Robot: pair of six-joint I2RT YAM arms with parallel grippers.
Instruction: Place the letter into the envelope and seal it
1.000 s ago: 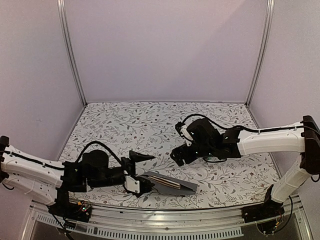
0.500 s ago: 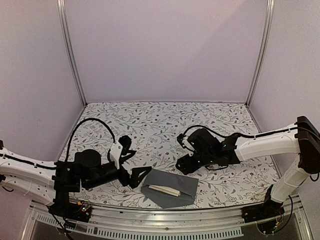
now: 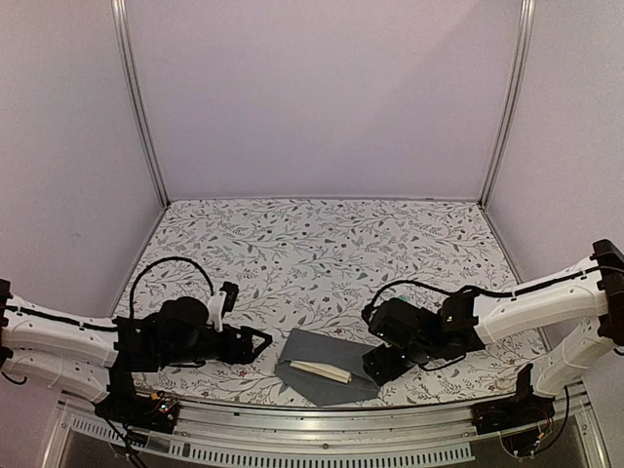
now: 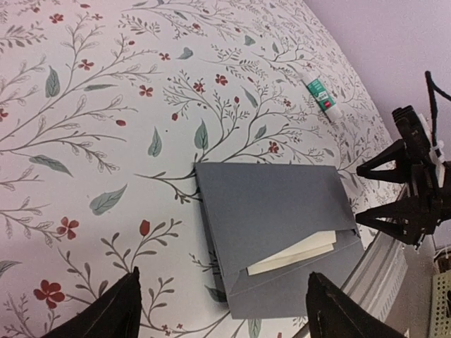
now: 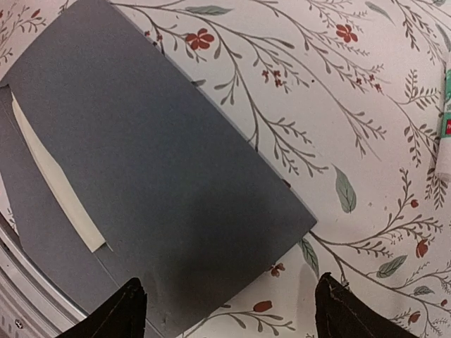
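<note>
The dark grey envelope lies flat on the floral cloth near the table's front edge, also in the left wrist view and the right wrist view. The letter shows only as a pale folded strip sticking out of the envelope's mouth; the flap lies unfolded. My left gripper hovers just left of the envelope, open and holding nothing. My right gripper is over the envelope's right corner, open and holding nothing.
A small teal-and-white tube lies on the cloth beyond the envelope, at the right edge of the right wrist view. The metal front rail runs close below the envelope. Pale booth walls close off the table's far side and both ends.
A second ago the envelope was propped up at the left gripper; it now lies flat. The left gripper has drawn back to the left. The right gripper has come down to the envelope's right corner.
</note>
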